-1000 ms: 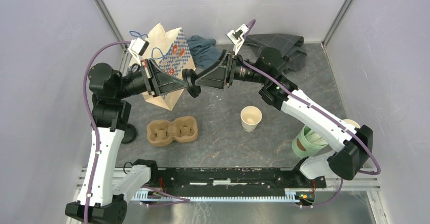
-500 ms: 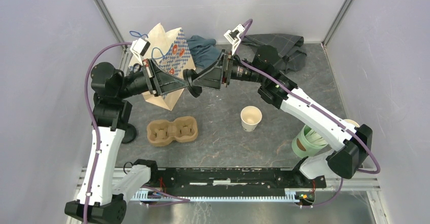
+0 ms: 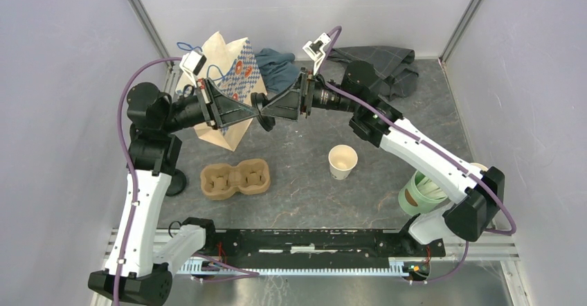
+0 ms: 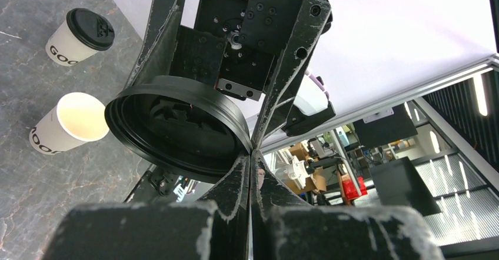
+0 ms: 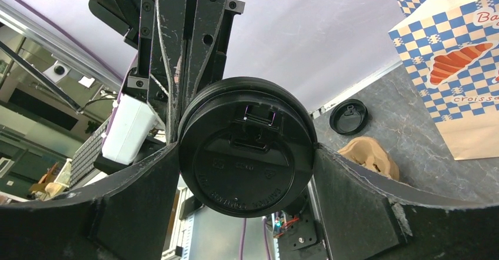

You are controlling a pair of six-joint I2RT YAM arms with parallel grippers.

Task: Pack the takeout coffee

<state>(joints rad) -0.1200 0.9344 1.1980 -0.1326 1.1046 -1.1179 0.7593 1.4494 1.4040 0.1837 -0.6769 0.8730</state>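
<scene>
A black lid [image 3: 262,115] hangs in the air between my two arms, in front of the paper bag [image 3: 225,88]. My left gripper [image 4: 253,154] is shut on the lid's [image 4: 176,125] rim. My right gripper [image 5: 246,154] faces it from the other side, with a finger against each side of the lid [image 5: 247,148]. The takeout coffee [image 4: 79,36], a white cup with a black lid, stands on the table beyond the lidless white cup [image 4: 67,122]. I cannot make the takeout coffee out in the top view.
A pulp cup carrier [image 3: 234,179] lies near the left arm, with another black lid [image 5: 348,116] on the table beside it. The lidless cup [image 3: 342,160] stands mid-table. A mint-green cup [image 3: 421,194] sits by the right arm's base. Dark cloth [image 3: 387,64] lies at the back.
Both arms have drifted slightly toward each other with the lid between them. The right gripper's jaws have narrowed onto the lid's sides.
</scene>
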